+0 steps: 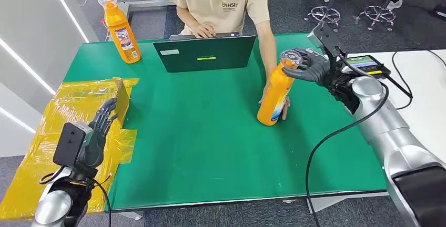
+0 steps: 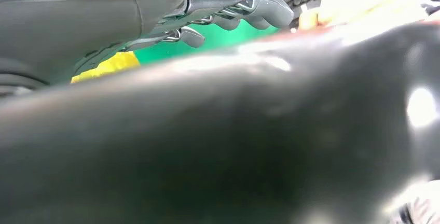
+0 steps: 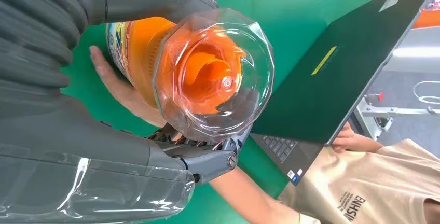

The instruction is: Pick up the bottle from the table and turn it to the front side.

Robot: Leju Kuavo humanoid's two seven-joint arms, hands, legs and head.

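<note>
The bottle (image 1: 277, 93), orange with a clear faceted cap, stands slightly tilted on the green table (image 1: 210, 132), right of the middle, with its cap inside the curl of the right hand (image 1: 310, 65). That hand's dark fingers (image 1: 294, 71) wrap the neck just under the cap from the far side, the thumb on the near side; they are closed on the bottle. In the right wrist view the cap (image 3: 215, 79) sits between the thick grey thumb and the darker fingers (image 3: 207, 154), which are partly hidden behind it. A person's hand (image 1: 273, 103) presses against the bottle's lower body from behind, just below the robot's fingers; most of that hand is covered by the bottle. The bottle's label is partly visible near its foot, too small to read.

Beyond the fingers lies an open dark laptop (image 1: 205, 53), the person seated behind it, their head cut off by the frame edge. A second orange bottle (image 1: 121, 30) stands at the far left corner, well apart.

The left hand (image 1: 100, 124) hangs over yellow plastic sheeting (image 1: 47, 132) at the table's left edge, fingers loosely apart, holding nothing. In the left wrist view a blurred dark mass covers nearly everything; its fingers (image 2: 249, 3) can still be made out
</note>
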